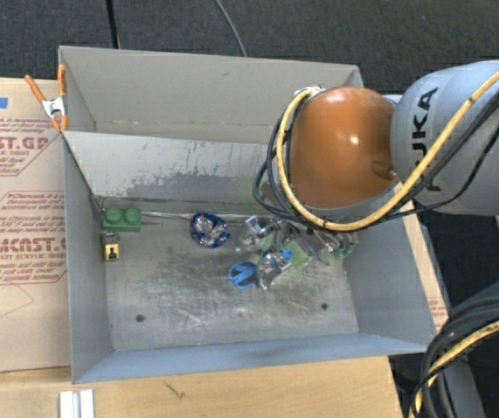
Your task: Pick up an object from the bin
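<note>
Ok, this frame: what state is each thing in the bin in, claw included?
green block: lying on the floor by the left wall, untouched.
small yellow piece: loose, close beside the green block, not touching it.
blue-and-white crumpled thing: loose mid-floor, left of the claw.
blue piece: on the floor beside the claw.
claw: low over the floor; grip state hidden.

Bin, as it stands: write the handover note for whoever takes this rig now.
Gripper: low in the right half of the bin, under the orange wrist cover; whether it grips anything is hidden.
Things: blue piece and shiny tangle lie nearest it; blue-silver crumple to their left; green block and small yellow piece by the left wall.
Done: nothing visibly lifted.
Left: grasp one thing and lift it out.
</note>
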`<state>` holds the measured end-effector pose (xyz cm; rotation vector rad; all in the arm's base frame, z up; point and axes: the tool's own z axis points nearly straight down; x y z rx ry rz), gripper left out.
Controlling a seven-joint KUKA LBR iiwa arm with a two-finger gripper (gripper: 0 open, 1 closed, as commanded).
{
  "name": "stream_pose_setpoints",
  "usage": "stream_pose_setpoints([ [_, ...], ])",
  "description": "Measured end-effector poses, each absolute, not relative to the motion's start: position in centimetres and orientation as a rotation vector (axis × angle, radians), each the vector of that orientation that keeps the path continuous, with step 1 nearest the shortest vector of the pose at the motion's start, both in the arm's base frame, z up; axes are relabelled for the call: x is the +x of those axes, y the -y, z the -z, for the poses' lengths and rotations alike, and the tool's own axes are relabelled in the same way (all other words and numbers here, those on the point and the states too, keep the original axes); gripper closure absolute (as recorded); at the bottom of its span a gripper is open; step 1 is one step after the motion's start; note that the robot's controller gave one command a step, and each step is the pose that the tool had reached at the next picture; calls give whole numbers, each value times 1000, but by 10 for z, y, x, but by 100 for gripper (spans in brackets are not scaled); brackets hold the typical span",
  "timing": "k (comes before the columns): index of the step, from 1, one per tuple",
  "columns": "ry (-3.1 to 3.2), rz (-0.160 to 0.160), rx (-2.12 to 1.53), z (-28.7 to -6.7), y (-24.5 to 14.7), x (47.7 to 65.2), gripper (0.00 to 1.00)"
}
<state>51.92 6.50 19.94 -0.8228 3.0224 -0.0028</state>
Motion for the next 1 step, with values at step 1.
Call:
stream_pose_setpoints([
  [1,-2867,2,-1266,-267,-65,519,100],
])
